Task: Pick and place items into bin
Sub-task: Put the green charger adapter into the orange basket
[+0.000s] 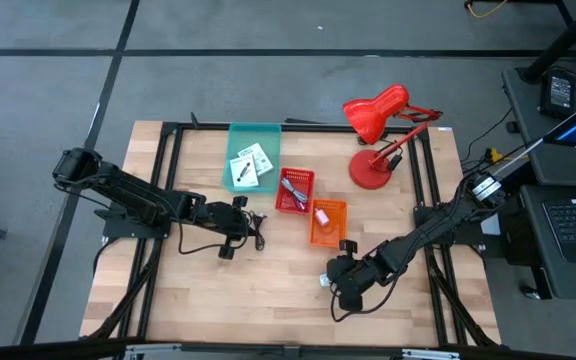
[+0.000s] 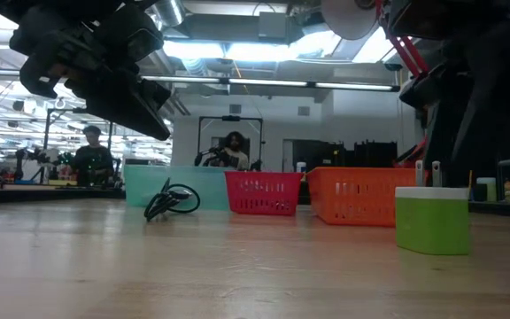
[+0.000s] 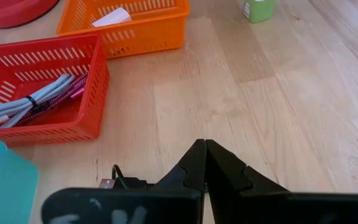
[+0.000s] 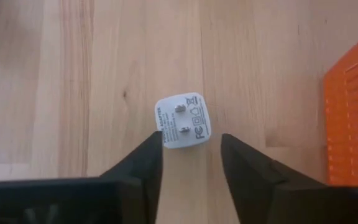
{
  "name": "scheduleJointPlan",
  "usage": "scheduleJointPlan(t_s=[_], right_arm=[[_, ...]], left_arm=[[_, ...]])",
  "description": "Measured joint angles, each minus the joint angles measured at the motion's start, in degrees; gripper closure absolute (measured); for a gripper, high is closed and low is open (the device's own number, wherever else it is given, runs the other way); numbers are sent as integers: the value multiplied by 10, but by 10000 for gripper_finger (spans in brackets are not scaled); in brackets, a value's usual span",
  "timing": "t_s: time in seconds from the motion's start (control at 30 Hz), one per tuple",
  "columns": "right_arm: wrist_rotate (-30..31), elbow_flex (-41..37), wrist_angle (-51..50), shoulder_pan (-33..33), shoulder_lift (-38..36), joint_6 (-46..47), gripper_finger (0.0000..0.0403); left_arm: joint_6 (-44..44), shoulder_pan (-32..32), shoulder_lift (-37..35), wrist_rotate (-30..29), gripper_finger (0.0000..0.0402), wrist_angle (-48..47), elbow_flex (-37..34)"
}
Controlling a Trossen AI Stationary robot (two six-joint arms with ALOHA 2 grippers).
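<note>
bins sit in a row mid-table: teal bin holding cards, red bin holding cables, orange bin, so sorting looks part done. right gripper hangs low over the near right, fingers spread either side of a white-topped green plug, likely lined up to grasp it. left gripper is pinched closed and empty just above the loose black cable, in front of the teal bin.
</note>
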Motion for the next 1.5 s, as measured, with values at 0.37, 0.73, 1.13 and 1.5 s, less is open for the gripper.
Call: scheduleJointPlan(t_s=[0.37, 0.73, 1.13, 1.5], right_arm=[[0, 0, 8, 0, 8, 29, 158], [0, 0, 38, 0, 52, 0, 164], [5, 1, 78, -1, 70, -33, 184], [8, 1, 72, -2, 70, -33, 277]], left_arm=[[0, 0, 0, 0, 396, 0, 0], [-1, 0, 0, 0, 396, 0, 0], [0, 0, 0, 0, 396, 2, 0], [0, 0, 0, 0, 396, 2, 0]])
